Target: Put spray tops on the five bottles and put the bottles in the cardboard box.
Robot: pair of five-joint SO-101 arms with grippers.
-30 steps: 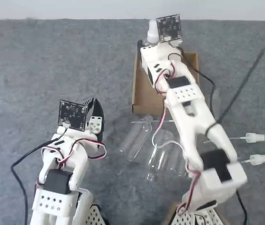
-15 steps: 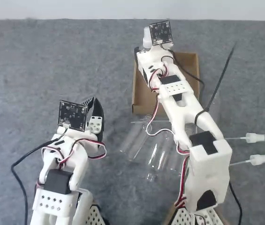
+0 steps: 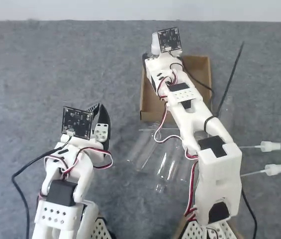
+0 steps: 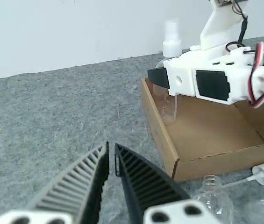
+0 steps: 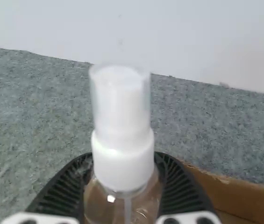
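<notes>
my right hand (image 5: 122,186) clamps the upright, spray-topped bottle (image 5: 121,140) at a corner of the cardboard box (image 4: 206,135); my left hand (image 4: 111,156), closed, hovers above the grey counter (image 4: 52,116).

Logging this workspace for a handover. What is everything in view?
Brown cardboard box: one, beneath the right arm.
Clear plastic bottle with white spray top: one, upright at the box's far corner.
Clear uncapped bottles: several, count unclear, lying before the box.
Loose white spray tops: at least three, two right of the right arm and one by the box's near edge.
Grey carpet: one, covering the table.
Left gripper: one, black, shut, empty.
Right gripper: one, black, shut on the capped bottle.
</notes>
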